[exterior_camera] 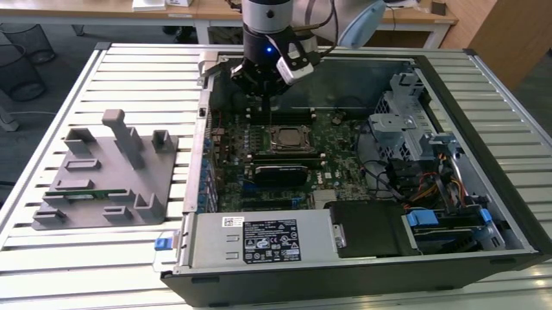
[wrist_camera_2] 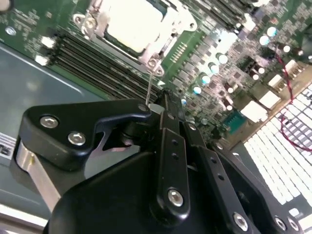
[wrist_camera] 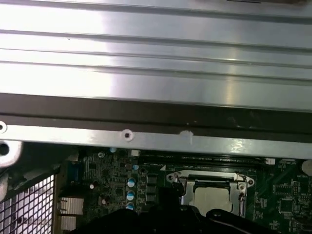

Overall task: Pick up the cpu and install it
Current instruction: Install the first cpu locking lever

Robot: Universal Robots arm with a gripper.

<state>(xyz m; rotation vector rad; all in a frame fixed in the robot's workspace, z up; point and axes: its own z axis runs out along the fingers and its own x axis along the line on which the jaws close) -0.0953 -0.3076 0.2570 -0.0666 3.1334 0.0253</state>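
The cpu (exterior_camera: 290,137) lies flat in the motherboard socket inside the open computer case, its pale silver top showing in both wrist views (wrist_camera_2: 130,23) (wrist_camera: 211,196). My gripper (exterior_camera: 262,98) hangs just behind the socket, over the memory slots (exterior_camera: 280,117). In the second wrist view its black fingertips (wrist_camera_2: 146,109) meet, shut on nothing, near the thin metal socket lever (wrist_camera_2: 150,83), which rises from the socket frame up to them. The gripper is not touching the cpu.
A grey fixture plate (exterior_camera: 108,174) with upright blocks stands at the exterior view's left, a green memory stick (exterior_camera: 74,192) lying on it. The case wall (wrist_camera: 156,83), drive cage (exterior_camera: 405,123) and power supply (exterior_camera: 258,239) surround the motherboard.
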